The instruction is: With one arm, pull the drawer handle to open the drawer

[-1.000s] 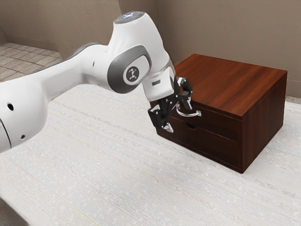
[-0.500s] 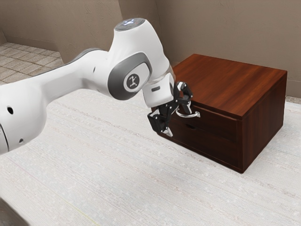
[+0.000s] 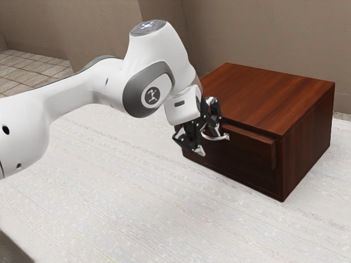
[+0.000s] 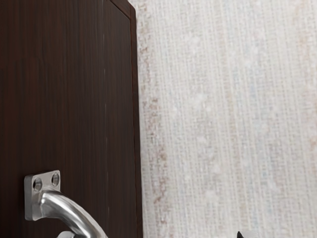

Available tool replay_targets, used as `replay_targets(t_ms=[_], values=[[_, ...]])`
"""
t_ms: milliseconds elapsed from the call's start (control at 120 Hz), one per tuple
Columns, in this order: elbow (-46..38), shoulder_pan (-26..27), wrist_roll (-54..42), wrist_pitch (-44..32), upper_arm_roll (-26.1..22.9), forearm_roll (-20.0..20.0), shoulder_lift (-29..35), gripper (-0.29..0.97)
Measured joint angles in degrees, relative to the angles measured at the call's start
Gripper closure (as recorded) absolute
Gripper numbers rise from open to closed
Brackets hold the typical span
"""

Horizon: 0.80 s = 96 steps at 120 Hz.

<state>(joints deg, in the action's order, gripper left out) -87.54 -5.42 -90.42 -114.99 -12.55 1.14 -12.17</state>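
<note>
A dark wooden cabinet (image 3: 274, 93) stands on the floor at the exterior view's right. Its upper drawer (image 3: 249, 143) sticks out a little from the cabinet front. A curved silver handle (image 3: 217, 135) is fixed to the drawer's front. My black gripper (image 3: 209, 137) reaches around this handle, one finger above it and one below, and the jaws stand well apart, open. In the wrist view the drawer's front (image 4: 64, 89) is close, with the handle (image 4: 62, 207) and its mounting plate just under my hand, and a dark fingertip (image 4: 241, 234) off to its side.
Pale carpeted floor (image 3: 137, 197) spreads in front of the cabinet, also in the wrist view as floor (image 4: 223, 124). The lower drawer (image 3: 241, 170) sits flush. Walls stand behind the cabinet, and a tiled patch (image 3: 27, 68) lies at the far left.
My hand has drawn back toward the exterior view's left with the handle hooked between the fingers, and the upper drawer has slid out a little from the cabinet.
</note>
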Motion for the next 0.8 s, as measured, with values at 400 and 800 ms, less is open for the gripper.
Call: replay_targets(t_ms=[400,800], values=[[-0.6,-0.3,0.1,-0.2,0.0,0.0,-0.1,0.40],[-3.4,-0.5,1.0,-0.2,0.0,0.3,2.4,0.58]])
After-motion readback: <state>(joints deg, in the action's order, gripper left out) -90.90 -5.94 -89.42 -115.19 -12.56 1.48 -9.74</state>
